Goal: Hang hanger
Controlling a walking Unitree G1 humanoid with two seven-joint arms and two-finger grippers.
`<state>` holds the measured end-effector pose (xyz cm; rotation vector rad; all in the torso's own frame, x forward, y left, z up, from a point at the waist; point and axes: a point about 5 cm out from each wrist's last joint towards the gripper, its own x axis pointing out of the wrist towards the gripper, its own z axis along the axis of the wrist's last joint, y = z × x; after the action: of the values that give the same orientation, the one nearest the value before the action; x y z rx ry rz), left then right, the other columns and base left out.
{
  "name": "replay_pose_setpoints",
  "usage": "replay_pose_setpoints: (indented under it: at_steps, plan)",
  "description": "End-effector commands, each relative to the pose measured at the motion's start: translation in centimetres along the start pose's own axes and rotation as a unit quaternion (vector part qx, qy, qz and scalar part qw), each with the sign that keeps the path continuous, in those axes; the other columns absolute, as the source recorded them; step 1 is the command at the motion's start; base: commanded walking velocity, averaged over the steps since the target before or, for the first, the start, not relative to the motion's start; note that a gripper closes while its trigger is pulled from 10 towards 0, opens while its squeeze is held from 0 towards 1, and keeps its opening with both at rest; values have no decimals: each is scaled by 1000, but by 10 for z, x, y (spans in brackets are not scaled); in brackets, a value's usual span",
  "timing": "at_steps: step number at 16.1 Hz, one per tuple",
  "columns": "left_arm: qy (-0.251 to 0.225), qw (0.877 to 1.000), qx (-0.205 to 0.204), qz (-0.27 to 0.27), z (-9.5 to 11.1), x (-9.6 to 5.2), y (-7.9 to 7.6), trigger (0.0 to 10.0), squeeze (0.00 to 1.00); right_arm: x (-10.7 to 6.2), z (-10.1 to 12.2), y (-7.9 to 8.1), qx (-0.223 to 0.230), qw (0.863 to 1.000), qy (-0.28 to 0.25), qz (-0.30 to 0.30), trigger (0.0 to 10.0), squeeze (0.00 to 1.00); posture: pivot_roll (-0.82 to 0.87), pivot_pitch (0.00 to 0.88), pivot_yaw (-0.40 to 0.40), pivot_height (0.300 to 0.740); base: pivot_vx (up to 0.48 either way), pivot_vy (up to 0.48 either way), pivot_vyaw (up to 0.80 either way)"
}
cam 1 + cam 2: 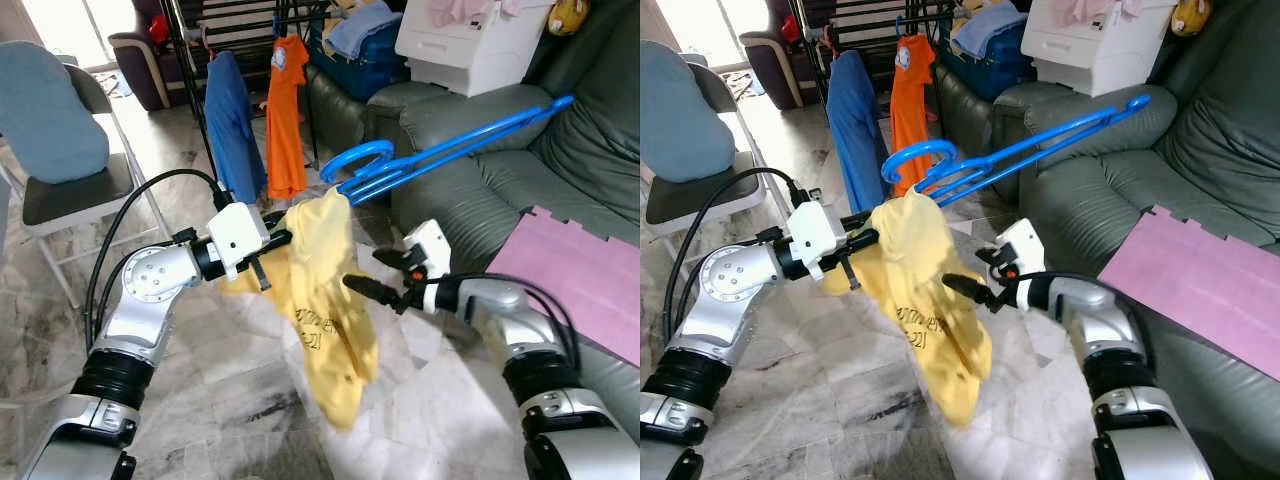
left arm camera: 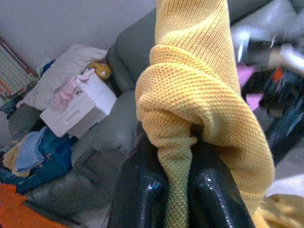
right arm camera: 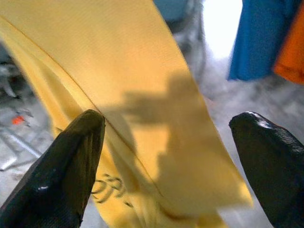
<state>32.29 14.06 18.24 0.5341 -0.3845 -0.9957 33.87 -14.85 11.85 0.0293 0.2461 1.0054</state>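
1. Nearest the camera, the left gripper (image 1: 268, 243) was clenched on a bunched fold of one yellow shirt (image 1: 325, 300); the left wrist view showed the knit cloth pinched tight between both black fingers (image 2: 142, 199).
2. The right gripper (image 1: 365, 287) stood released just beside the shirt, its two fingers (image 3: 71, 166) spread wide with the yellow fabric lying between them, not gripped.
3. The shirt hung limp below the left gripper toward the marble floor (image 1: 220, 400). It looked soft, light and floppy, so I judged it would sag and slide unless taken at a seam or the collar.
4. One blue hanger (image 1: 440, 150) was held up tilted in the air in front of the green sofa (image 1: 470, 180), its hook end near the top of the shirt. It looked stiff, light plastic, best held at the neck below the hook.
5. Farther back, two garments hung on a dark rack (image 1: 190, 60): one blue (image 1: 232, 125) and one orange (image 1: 285, 115).
6. One chair (image 1: 70, 150) stood to the left.
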Motion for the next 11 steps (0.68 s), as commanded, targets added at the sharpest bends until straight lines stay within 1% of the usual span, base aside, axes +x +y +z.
replay_pose_setpoints:
  at_steps: [1,2,3,4,6,7,8,10,11]
  plan:
    - [19,999,13,29,-7,-11,8,0,0,-11,12,-2,-19,999,-28,25,10000,0,-47,0,40,740,0,0,0]
    - [32,999,16,24,-11,-14,6,0,0,-16,13,-9,-22,999,-27,4,10000,0,-52,0,42,740,0,0,0]
    - [35,999,7,21,-13,-15,3,0,0,-22,16,-15,-23,999,-30,-13,10000,0,-54,0,44,740,0,0,0]
    - [39,999,5,8,-15,-16,-3,0,0,-28,22,-20,-24,999,-42,-20,10000,0,-54,0,47,740,0,0,0]
    - [40,999,5,-8,-16,-15,-9,0,0,-30,26,-26,-38,997,-39,-48,10000,0,-54,0,47,740,0,0,0]
    - [30,999,7,-23,-13,-12,-13,0,0,-30,26,-31,-55,995,-26,-77,10000,0,-56,0,48,740,0,0,0]
    - [15,999,2,-32,-8,-10,-15,0,0,-26,25,-32,-67,993,-12,-94,10000,0,-55,0,46,740,0,0,0]
    - [-9,999,-9,-42,2,-5,-19,0,0,-18,24,-31,-72,993,-9,-97,10000,0,-49,0,44,740,0,0,0]
    - [-23,998,-7,-51,9,-2,-23,0,0,-9,24,-27,-73,993,-10,-88,10000,0,-44,0,41,740,0,0,0]
